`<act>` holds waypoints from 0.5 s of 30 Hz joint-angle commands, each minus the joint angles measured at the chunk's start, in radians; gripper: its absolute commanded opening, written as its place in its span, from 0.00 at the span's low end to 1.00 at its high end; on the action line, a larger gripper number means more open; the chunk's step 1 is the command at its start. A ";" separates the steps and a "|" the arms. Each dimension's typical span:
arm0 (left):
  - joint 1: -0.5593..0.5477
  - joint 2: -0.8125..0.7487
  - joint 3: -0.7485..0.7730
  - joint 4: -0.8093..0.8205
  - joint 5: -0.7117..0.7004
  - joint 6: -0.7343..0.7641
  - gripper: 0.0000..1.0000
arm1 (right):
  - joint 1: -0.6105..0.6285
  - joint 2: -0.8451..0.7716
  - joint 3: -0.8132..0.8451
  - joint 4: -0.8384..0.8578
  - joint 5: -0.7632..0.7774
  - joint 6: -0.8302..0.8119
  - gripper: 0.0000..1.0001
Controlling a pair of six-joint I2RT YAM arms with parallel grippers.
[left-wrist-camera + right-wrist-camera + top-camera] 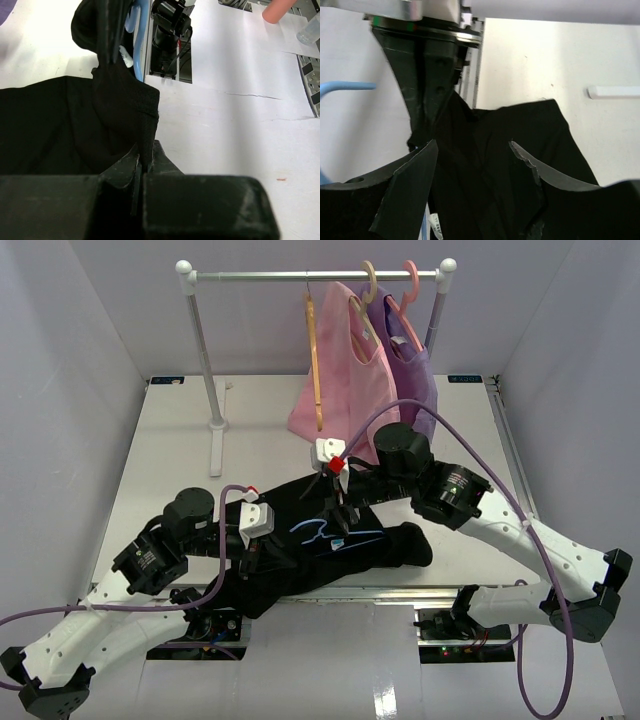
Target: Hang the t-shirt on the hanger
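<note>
The black t-shirt [300, 560] lies crumpled along the table's front edge. The light-blue hanger [365, 534] lies partly on and under it. The hanger also shows in the left wrist view [140, 45] and the right wrist view [345, 86]. My left gripper [275, 545] is shut on a raised fold of the t-shirt [125, 115]. My right gripper [343, 515] is open, its fingers [410, 190] straddling the t-shirt [520, 135] near its light neck label [435, 225]. The left gripper [427, 85] pinches the fabric just beyond it.
A clothes rack [210, 390] stands at the back. It carries a bare tan-orange hanger [313, 350], a pink garment [350, 390] and a purple garment [415, 375] on a pink hanger [408, 290]. The table's front edge [400, 590] lies just beneath the shirt.
</note>
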 commanded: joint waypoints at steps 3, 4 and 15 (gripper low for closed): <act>0.007 -0.033 0.002 0.050 -0.029 -0.016 0.00 | 0.012 -0.081 -0.012 0.035 0.249 0.018 0.66; 0.007 -0.038 0.002 0.048 -0.027 -0.017 0.00 | 0.011 -0.085 -0.009 0.029 0.282 0.019 0.67; 0.007 -0.056 -0.002 0.036 -0.019 -0.015 0.00 | -0.004 -0.151 0.041 -0.199 0.202 -0.094 0.68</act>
